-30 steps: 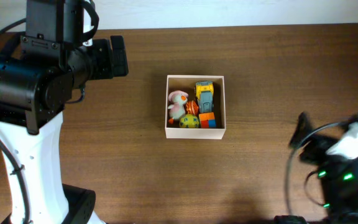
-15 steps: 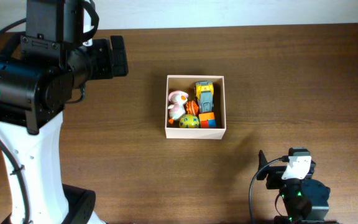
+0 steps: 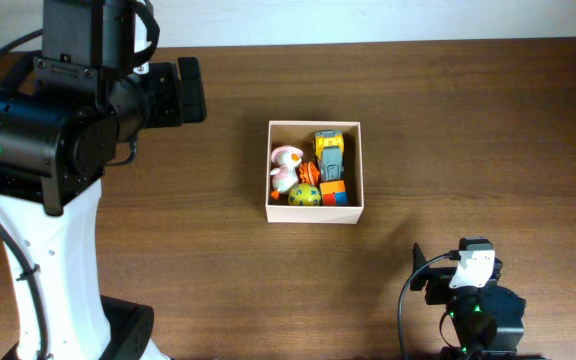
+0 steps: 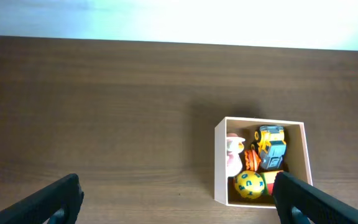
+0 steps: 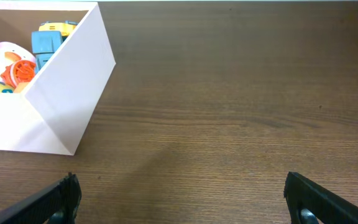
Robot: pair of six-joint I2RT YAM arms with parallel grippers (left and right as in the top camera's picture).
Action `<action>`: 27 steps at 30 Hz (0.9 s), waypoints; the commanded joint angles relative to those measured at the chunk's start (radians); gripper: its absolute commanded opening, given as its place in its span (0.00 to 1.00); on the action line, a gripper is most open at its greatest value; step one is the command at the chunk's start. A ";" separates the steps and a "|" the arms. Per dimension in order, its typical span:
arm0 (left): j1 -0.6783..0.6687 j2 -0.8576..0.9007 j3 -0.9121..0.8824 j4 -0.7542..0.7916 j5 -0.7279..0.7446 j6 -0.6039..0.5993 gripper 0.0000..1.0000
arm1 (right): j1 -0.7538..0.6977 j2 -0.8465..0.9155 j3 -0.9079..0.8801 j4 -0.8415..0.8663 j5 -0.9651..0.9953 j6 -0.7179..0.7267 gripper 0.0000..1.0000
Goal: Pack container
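Near counter centre, a touch toward 3 o'clock: the container, holding truck, plush duck and yellow ball.

Judged light; thin card walls likely to flex, outside slick. Best hold looks like the rim near 11 o'clock, where the floor shows bare.

Both spread wide, empty: left pincer, right pincer.

Open counter all round; 12 o'clock edge well apart.

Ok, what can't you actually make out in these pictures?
Right wrist view: the near wall of the container hides most toys.
Wrist views: left gripper and right gripper fingers cut off by the bottom edge.
Overhead: right arm partly cut off by the bottom edge; toys too small for detail.
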 commanded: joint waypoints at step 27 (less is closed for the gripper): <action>0.004 -0.048 -0.030 0.077 -0.159 0.021 0.99 | -0.005 -0.012 -0.007 0.003 -0.012 0.000 0.99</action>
